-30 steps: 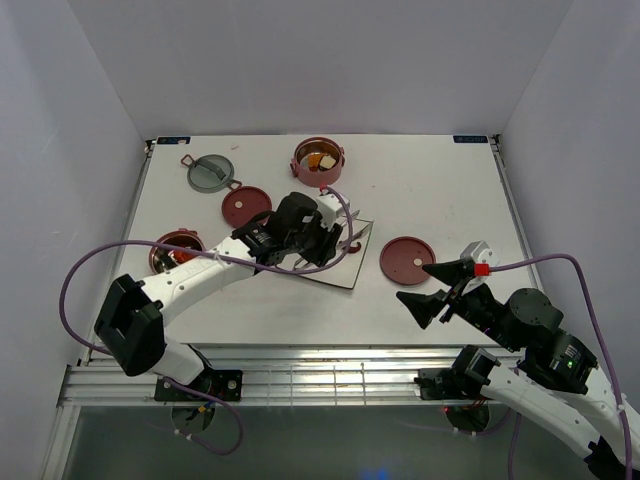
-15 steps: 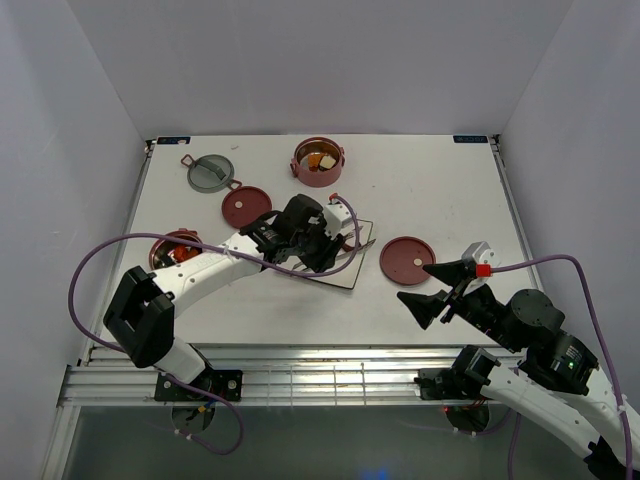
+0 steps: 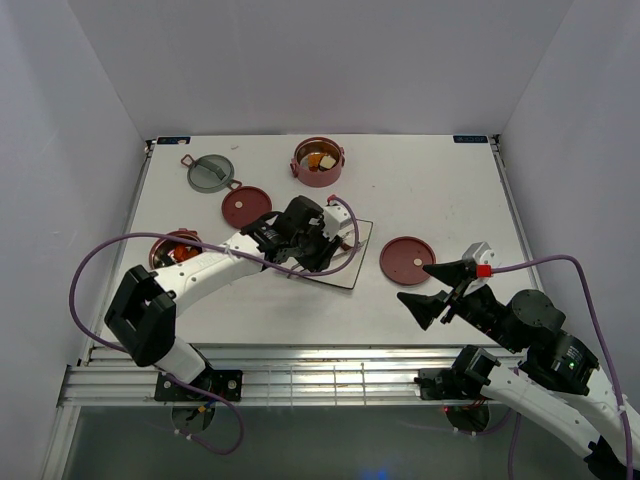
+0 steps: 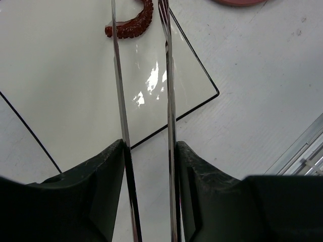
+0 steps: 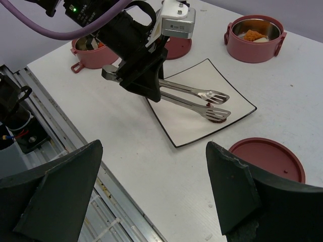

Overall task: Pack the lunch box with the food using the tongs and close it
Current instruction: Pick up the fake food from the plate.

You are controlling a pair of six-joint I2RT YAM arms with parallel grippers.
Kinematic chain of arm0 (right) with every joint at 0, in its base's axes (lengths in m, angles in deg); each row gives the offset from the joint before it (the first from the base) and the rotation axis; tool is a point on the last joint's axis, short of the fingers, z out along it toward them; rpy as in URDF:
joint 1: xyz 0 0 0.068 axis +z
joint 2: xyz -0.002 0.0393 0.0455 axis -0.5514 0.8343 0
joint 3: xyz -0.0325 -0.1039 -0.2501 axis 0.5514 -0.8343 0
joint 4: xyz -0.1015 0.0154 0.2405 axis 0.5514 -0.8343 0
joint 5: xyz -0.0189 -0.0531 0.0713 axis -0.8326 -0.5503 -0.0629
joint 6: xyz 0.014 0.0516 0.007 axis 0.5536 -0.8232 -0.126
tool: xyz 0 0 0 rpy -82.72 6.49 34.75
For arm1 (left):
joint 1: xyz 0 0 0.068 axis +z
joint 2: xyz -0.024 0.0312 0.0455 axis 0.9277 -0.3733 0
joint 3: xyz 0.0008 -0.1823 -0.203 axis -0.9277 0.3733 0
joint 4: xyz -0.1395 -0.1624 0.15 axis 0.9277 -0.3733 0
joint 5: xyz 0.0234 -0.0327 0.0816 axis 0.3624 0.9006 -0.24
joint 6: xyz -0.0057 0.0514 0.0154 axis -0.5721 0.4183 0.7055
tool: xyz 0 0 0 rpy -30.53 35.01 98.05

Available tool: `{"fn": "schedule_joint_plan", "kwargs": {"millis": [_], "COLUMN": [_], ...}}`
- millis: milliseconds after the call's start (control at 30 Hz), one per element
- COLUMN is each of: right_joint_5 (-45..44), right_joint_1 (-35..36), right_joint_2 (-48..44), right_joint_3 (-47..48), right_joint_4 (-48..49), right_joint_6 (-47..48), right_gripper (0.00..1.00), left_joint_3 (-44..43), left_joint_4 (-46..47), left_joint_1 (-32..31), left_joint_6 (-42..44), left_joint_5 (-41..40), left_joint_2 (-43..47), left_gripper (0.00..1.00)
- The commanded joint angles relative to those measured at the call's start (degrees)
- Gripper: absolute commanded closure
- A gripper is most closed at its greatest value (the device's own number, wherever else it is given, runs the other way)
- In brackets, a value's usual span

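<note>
Silvery tongs (image 4: 119, 91) are pinched between the left gripper's (image 4: 150, 146) fingers, with the tips at a red curled food piece (image 4: 132, 25) ahead on the square plate (image 4: 60, 75). The right gripper (image 5: 154, 146) is spread wide, empty.

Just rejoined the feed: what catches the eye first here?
The left gripper grips long silvery metal tongs over the white square plate at centre, tips at a curled red-brown food piece. The right gripper hangs open, empty, at front right, near a flat red disc lid.
</note>
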Motion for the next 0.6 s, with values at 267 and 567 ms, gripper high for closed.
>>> {"fn": "schedule_joint_plan", "kwargs": {"millis": [267,567], "right_joint_5": [-1.1,-1.4], "right_joint_1": [0.4,0.6], "right_joint_2": [-0.9,-1.0], "right_joint_3": [2.0,2.0], "right_joint_4": [0.3,0.3], "right_joint_6": [0.5,0.5], "right_gripper": [0.11,0.11], "left_joint_3": [-1.2,-1.7], "left_joint_4": [-0.5,-1.0], "left_joint_1": [0.8,1.2], "left_joint_6": [-1.4,-2.1], "left_joint_5": [0.5,-1.8], "left_joint_2": [-1.4,-3.1], "left_gripper": [0.49,0.48]}}
